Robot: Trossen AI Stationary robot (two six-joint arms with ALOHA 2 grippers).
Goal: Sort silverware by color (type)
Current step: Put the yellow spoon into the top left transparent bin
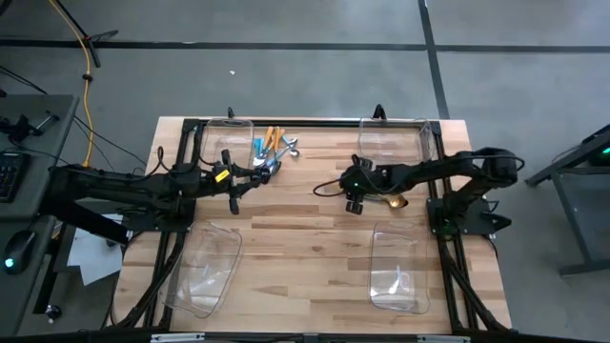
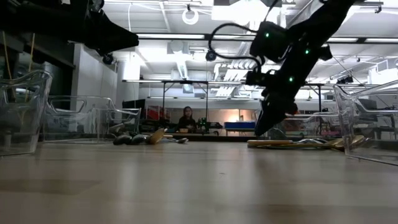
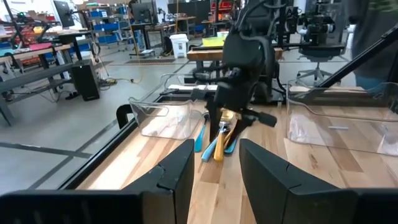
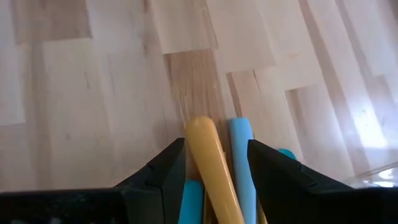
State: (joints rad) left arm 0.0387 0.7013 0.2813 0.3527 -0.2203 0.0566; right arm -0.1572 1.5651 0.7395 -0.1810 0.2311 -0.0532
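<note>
Right arm (image 2: 283, 68) reaches down over silverware (image 2: 292, 143) on the table (image 2: 199, 180)

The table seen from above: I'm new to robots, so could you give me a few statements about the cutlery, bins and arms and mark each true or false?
1. Four clear bins stand on the table. True.
2. The left gripper holds a fork. False: it is open and empty.
3. The silverware pile lies inside a bin. False: it lies on the bare wood beside the far left bin.
4. The right gripper is down at an orange handle and a light-blue handle. True.
5. Nobody is in the room behind the table. False: a person sits far back in the low view.
</note>
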